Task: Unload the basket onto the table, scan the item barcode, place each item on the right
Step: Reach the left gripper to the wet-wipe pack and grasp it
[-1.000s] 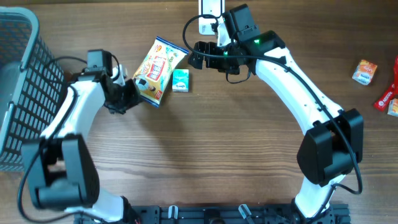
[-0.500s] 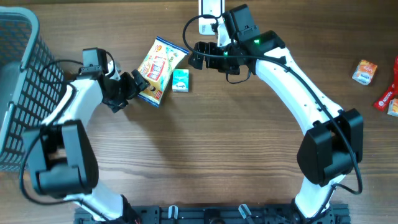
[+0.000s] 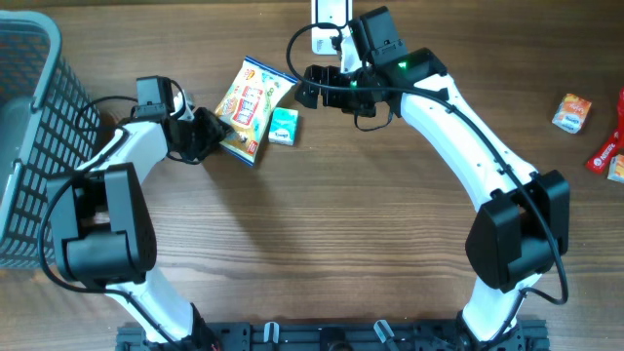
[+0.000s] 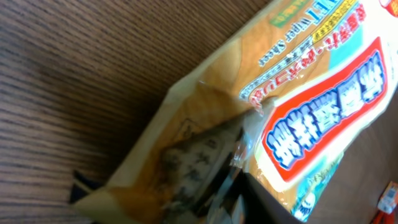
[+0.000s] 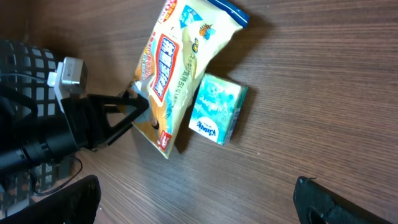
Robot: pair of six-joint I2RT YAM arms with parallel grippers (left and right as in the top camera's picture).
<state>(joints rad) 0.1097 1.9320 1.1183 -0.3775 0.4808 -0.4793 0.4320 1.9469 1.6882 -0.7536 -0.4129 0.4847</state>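
Observation:
The item is a yellow packet of wiper sheets (image 3: 252,102) lying on the wooden table, with red and blue print facing up (image 5: 180,56). No barcode shows on it. My left gripper (image 3: 213,135) sits at the packet's lower left corner, closing on that edge. In the left wrist view the packet (image 4: 298,93) fills about half the frame, and one dark finger (image 4: 267,205) lies over it. My right gripper (image 3: 310,88) hovers by the packet's top right. It stands open (image 5: 196,199) and nothing is between its fingers.
A teal tissue pack (image 3: 283,126) lies right beside the packet. A grey wire basket (image 3: 29,146) stands at the left edge. A white device (image 3: 330,10) sits at the back centre. An orange box (image 3: 571,112) and red packets (image 3: 609,151) lie far right.
My left gripper opened partway, moved onto the packet's lower corner and is closing on it. The packet shifted slightly. The right arm has not moved.

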